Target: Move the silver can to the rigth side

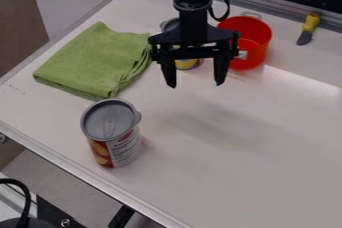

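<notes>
The black gripper (197,79) hangs over the upper middle of the white table, its two fingers spread apart with nothing between them. A can with a silver-grey lid and a red, yellow and white label (113,132) stands upright at the lower left, near the table's front-left edge. It is below and to the left of the gripper, well apart from it. Behind the gripper is another can with a yellow label (186,64), partly hidden by the arm.
A folded green cloth (97,62) lies at the left, behind the can. Behind the gripper, to the right, is a red pot (257,39). A yellow-handled knife (310,26) lies at the back right. The table's metal edge (80,172) runs along the lower left.
</notes>
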